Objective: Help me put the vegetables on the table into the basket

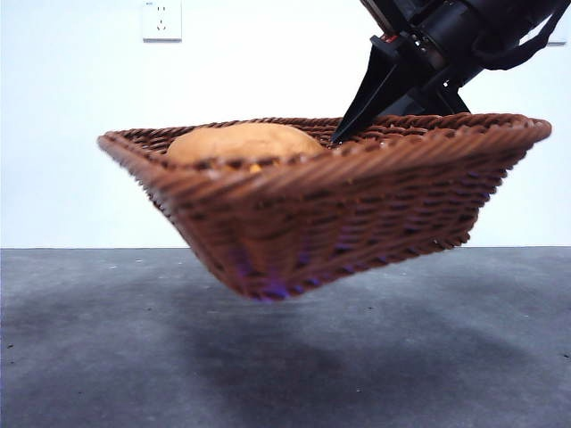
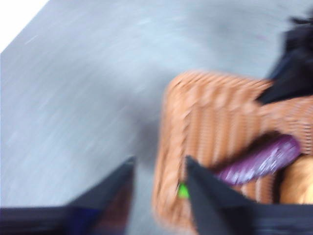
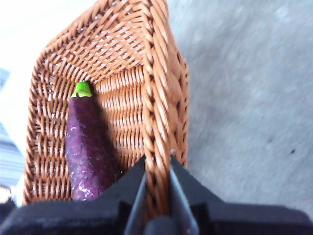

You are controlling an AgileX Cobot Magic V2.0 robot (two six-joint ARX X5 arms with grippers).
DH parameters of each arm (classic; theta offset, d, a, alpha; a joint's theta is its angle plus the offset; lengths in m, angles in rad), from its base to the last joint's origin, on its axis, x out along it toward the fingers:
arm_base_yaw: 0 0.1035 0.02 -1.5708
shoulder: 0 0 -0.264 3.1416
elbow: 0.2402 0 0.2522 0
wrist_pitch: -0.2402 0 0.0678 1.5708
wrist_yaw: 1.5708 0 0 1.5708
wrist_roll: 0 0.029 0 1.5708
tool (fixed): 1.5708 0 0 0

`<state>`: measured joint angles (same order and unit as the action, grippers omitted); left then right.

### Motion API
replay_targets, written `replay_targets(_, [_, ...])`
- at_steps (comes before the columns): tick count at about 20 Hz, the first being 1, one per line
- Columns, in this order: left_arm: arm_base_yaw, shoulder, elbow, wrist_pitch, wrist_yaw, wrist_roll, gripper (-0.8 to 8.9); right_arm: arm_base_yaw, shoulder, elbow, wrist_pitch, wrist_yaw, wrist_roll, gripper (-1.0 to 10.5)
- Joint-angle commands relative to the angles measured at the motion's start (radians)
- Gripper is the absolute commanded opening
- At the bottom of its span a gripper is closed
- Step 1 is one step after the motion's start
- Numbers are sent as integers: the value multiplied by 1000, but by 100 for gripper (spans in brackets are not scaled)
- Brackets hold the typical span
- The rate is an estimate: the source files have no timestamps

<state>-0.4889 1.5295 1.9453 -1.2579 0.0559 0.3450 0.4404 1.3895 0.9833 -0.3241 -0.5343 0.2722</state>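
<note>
The brown wicker basket [image 1: 357,169] hangs tilted above the table [image 1: 107,357], casting a shadow on it. My right gripper [image 1: 343,134] comes in from the upper right and is shut on the basket's braided rim [image 3: 157,164]. Inside the basket [image 3: 122,54] lies the purple eggplant [image 3: 88,147] with its green stem end away from the jaws. The orange-brown bun [image 1: 243,143] shows over the rim. The left wrist view is blurred: my left gripper [image 2: 159,169] is open above the table beside the basket [image 2: 210,112], which holds the eggplant [image 2: 261,159] and bun [image 2: 298,178].
A white wall with a socket [image 1: 161,20] stands behind the table. The right arm [image 2: 293,63] appears as a dark shape over the basket's far side in the left wrist view. Bare grey table [image 3: 244,98] lies under and around the basket.
</note>
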Motion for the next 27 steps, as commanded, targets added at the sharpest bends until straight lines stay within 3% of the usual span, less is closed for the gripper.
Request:
replay_targets(1, [102, -63, 2, -5, 9, -54, -8, -57, 2, 17, 10, -17, 40, -12])
replay_targets(6, [289, -214, -2, -6, 186, -66, -8, -244, 2, 108, -22, -80, 37, -12])
replay_targets(9, [319, -299, -44, 4, 188, -77, -8, -353, 3, 162, -105, -84, -37, -12])
replay_targets(14, [319, -509, -319, 97, 187, -131, -8, -499, 51, 173, -190, -92, -130, -12])
replay_targets(19, [319, -660, -463, 82, 178, -159, -8, -548, 207, 174, -189, -93, -192, -12])
replay_targets(27, [319, -737, -464, -1, 153, -162, -8, -569, 378, 177, -66, -76, -188, -12])
